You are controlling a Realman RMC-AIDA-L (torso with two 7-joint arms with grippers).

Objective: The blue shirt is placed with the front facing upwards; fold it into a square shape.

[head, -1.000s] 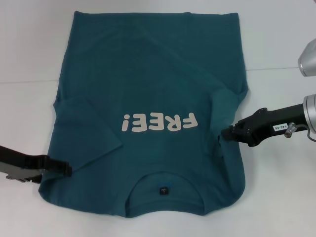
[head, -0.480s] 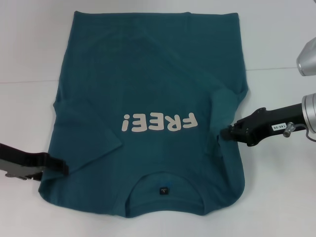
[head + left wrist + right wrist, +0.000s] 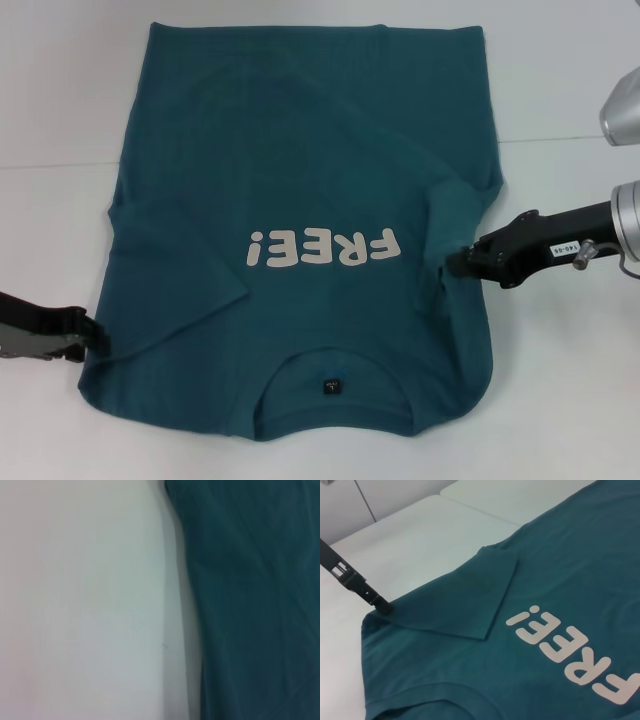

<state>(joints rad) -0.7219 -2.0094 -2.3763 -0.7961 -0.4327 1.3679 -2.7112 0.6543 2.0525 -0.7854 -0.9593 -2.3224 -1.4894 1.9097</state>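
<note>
White table (image 3: 560,80) fills the frame. At lower left my left gripper (image 3: 92,332) touches the shirt (image 3: 300,160) edge; at right my right gripper (image 3: 455,264) meets the sleeve. Grip unclear on the left, right shut on the fabric. Sleeves lie folded inward, narrowing the shirt, centre frame, for squaring.

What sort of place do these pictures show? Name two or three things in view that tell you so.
Probably a robot test bench or lab rather than a home: a bare white table, one blue shirt laid flat with nothing else around, and two black robot grippers, left gripper and right gripper, at the shirt's edges.
</note>
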